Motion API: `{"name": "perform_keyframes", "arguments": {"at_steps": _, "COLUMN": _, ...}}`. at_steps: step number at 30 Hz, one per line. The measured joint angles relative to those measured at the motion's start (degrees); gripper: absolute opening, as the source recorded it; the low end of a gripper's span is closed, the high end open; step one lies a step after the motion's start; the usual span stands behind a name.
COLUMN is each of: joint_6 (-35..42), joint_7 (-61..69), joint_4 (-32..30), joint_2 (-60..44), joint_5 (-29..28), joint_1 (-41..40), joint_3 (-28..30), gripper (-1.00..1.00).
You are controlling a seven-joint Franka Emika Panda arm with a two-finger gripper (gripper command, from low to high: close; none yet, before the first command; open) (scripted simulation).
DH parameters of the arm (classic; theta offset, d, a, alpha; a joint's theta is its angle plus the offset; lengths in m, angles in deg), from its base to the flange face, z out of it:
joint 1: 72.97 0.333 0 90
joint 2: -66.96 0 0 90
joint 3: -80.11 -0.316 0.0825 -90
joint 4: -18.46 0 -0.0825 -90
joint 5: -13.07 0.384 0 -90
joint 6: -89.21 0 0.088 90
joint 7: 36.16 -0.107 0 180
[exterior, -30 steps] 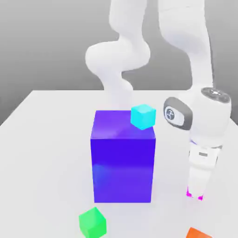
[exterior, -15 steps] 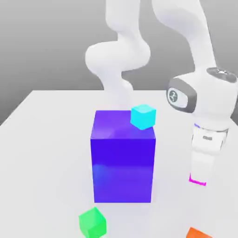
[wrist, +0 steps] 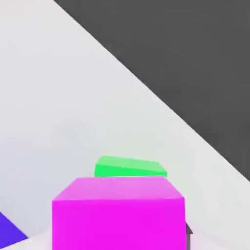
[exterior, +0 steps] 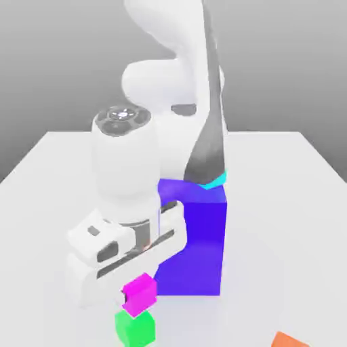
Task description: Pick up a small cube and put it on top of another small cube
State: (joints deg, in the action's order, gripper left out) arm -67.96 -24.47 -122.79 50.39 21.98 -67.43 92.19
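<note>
**Magenta cube held over green one**

The gripper (exterior: 135,288) grasps the magenta cube (exterior: 140,293) between its fingers, holding it just above the green cube (exterior: 134,328) on the white table (exterior: 47,203). The big blue-purple block (exterior: 200,244) stands just behind the gripper.

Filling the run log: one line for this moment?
phase: carry | hand: holding small magenta cube | position: just above small green cube | release: pending
</note>
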Motion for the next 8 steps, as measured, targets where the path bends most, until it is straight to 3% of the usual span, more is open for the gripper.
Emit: {"name": "perform_keyframes", "arguments": {"at_steps": 8, "joint_6": 1.1, "joint_7": -0.6, "joint_4": -0.1, "joint_2": 1.4, "joint_5": -0.8, "joint_1": 0.3, "joint_3": 0.4, "gripper": 1.0}}
